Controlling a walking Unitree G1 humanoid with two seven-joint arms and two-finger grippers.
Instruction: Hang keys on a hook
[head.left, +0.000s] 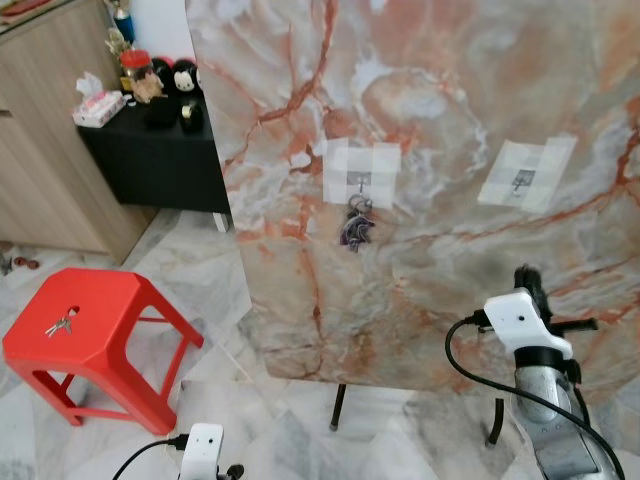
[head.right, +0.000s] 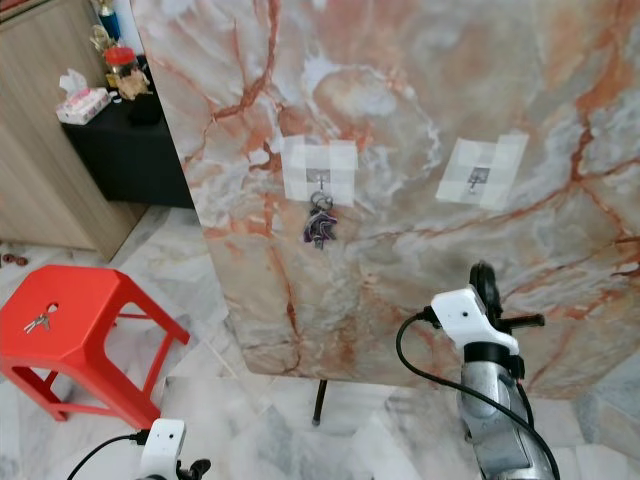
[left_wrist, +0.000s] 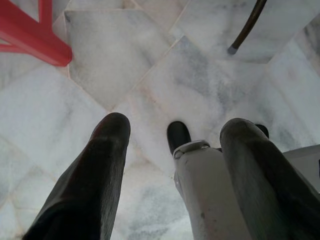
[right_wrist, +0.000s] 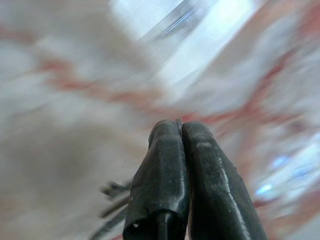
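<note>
A marble-patterned board stands upright and carries two small hooks on white taped patches. A bunch of keys hangs from the left hook; the right hook is bare. My right gripper is raised close to the board, below the right hook, its fingers pressed shut on a thin metal ring, with blurred keys dangling beside them. More keys lie on a red stool at the left. My left gripper hangs low over the floor, open and holding nothing.
The board rests on thin dark legs on a pale marble floor. At the back left, a black cabinet holds a tissue box and small figures. It stands beside a wooden cupboard.
</note>
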